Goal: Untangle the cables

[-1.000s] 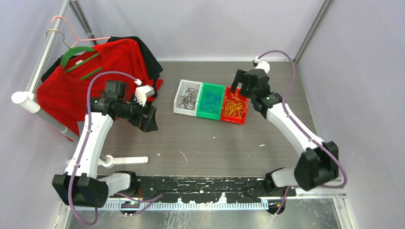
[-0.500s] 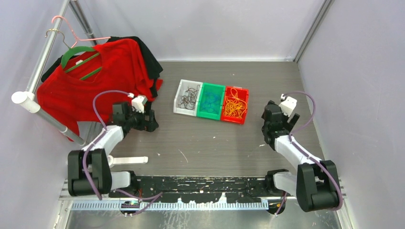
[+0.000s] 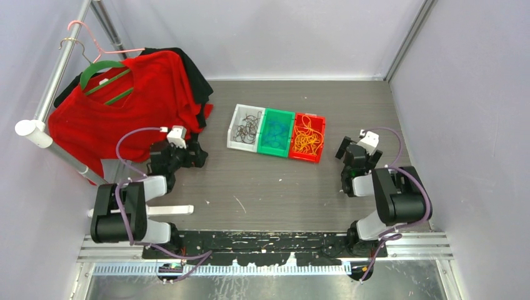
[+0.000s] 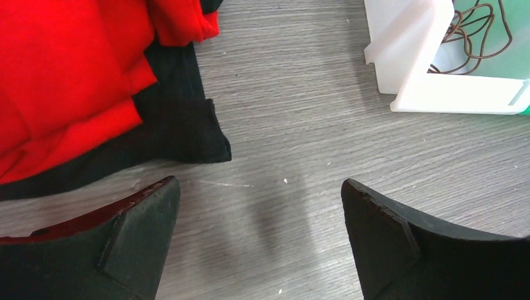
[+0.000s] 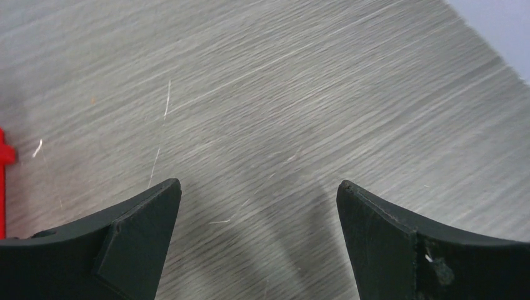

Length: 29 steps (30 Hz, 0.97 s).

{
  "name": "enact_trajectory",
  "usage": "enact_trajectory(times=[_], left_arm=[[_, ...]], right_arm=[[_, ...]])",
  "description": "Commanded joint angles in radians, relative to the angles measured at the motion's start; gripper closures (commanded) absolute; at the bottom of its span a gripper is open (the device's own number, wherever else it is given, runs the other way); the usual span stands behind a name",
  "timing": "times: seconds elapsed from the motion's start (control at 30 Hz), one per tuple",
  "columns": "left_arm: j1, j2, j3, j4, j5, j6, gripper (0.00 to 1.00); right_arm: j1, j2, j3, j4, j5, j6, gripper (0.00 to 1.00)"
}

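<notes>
A grey wood-grain table (image 3: 281,187), scuffed with pale scratches, filled the booth. Plain pale lavender walls (image 3: 281,37) closed it in on the far side, the left and the right. A metal clothes rail (image 3: 55,80) slanted along the left wall. The light was soft and even.

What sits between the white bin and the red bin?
The green bin, holding blue cables, sits between the white bin and the red bin, side by side in one row. The top view shows this.
</notes>
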State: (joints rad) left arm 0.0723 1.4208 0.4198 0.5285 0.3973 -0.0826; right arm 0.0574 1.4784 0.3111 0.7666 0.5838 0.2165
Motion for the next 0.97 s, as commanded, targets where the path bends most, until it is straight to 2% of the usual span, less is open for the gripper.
enact_trajectory(times=[0.0, 0.07, 0.13, 0.2, 0.23, 0.3, 0.37, 0.93], left_arm=[[0.004, -0.087, -0.071, 0.202, -0.095, 0.025, 0.0], [0.013, -0.049, -0.101, 0.33, -0.153, 0.032, 0.0], [0.026, 0.033, -0.095, 0.399, -0.119, 0.03, 0.0], [-0.006, 0.137, -0.091, 0.496, -0.152, 0.044, 0.0], [-0.017, 0.152, -0.083, 0.491, -0.172, 0.049, 0.0], [-0.047, 0.11, -0.051, 0.351, -0.231, 0.07, 0.01], [-0.052, 0.132, -0.056, 0.4, -0.253, 0.065, 0.01], [-0.052, 0.122, -0.054, 0.381, -0.249, 0.065, 0.01]], right_arm=[[0.0, 0.081, -0.008, 0.274, -0.124, -0.076, 0.0], [-0.002, 0.068, 0.008, 0.228, -0.106, -0.053, 0.0], [-0.002, 0.075, 0.021, 0.208, -0.102, -0.055, 0.0], [-0.009, 0.073, 0.026, 0.196, -0.11, -0.047, 0.0], [-0.01, 0.075, 0.024, 0.206, -0.111, -0.049, 0.0], [-0.01, 0.065, 0.024, 0.192, -0.112, -0.046, 0.0], [-0.01, 0.07, 0.02, 0.204, -0.111, -0.049, 0.0], [-0.033, 0.067, 0.027, 0.182, -0.168, -0.046, 0.0]])
